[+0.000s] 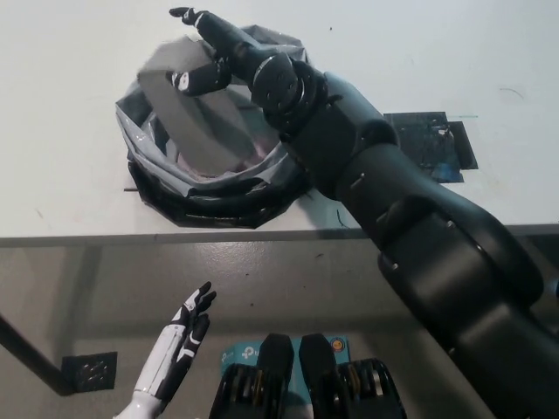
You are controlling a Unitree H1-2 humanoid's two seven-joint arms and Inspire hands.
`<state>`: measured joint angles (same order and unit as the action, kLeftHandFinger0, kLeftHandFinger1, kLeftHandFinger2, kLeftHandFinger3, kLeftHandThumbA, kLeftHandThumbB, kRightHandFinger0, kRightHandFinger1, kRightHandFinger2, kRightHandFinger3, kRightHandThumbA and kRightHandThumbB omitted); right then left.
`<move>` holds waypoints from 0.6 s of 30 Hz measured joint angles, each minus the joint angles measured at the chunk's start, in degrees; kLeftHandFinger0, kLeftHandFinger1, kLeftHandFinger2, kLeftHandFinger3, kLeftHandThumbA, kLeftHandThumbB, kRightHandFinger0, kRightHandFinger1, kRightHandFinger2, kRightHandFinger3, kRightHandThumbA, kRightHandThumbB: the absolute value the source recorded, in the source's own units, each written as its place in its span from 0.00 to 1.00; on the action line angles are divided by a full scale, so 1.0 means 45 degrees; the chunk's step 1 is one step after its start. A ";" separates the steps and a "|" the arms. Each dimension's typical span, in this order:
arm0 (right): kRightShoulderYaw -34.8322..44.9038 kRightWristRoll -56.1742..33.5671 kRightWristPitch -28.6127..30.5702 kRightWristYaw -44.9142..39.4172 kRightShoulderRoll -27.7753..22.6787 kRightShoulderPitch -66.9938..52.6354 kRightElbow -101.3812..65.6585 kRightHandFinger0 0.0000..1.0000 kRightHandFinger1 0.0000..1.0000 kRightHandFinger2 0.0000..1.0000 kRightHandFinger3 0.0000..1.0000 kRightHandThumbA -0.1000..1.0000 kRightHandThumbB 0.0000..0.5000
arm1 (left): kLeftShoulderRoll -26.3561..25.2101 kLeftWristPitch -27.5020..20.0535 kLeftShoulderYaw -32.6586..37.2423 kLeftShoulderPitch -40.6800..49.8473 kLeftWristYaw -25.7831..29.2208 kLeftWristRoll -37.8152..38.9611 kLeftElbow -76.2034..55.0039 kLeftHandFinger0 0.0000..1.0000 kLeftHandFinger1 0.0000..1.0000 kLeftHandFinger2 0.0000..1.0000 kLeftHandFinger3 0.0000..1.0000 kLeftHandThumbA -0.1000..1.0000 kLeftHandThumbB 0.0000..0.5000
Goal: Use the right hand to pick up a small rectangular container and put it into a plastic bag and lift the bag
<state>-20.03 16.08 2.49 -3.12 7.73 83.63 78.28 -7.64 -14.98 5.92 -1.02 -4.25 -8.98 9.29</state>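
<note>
The grey rectangular container [188, 118] shows as a blur, tilted inside the mouth of the rolled-down grey and black plastic bag [218, 188] on the white table [70, 105]. My black right hand [218, 52] hovers over the bag's far rim, just above the container's upper end. Its fingers are spread apart and no longer wrap the container. My white left hand [179, 349] rests low at the lower left, below the table's front edge, with its fingers apart and holding nothing.
A dark square patch [432, 144] lies on the table to the right of the bag, partly under my right arm. The table's front edge [87, 237] runs across the middle of the picture. A black plate [87, 373] sits on the floor below.
</note>
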 measured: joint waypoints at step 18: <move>-0.0904 0.1005 0.0305 0.0228 -0.0882 0.0044 -0.0002 1.00 1.00 1.00 1.00 0.98 0.91 | -0.0081 -0.0011 0.0098 -0.0078 -0.0019 -0.0197 -0.0082 1.00 1.00 1.00 1.00 1.00 0.61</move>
<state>-24.10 20.60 3.86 -2.09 3.76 83.83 78.27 -8.01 -15.03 6.36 -1.37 -4.33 -9.87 8.92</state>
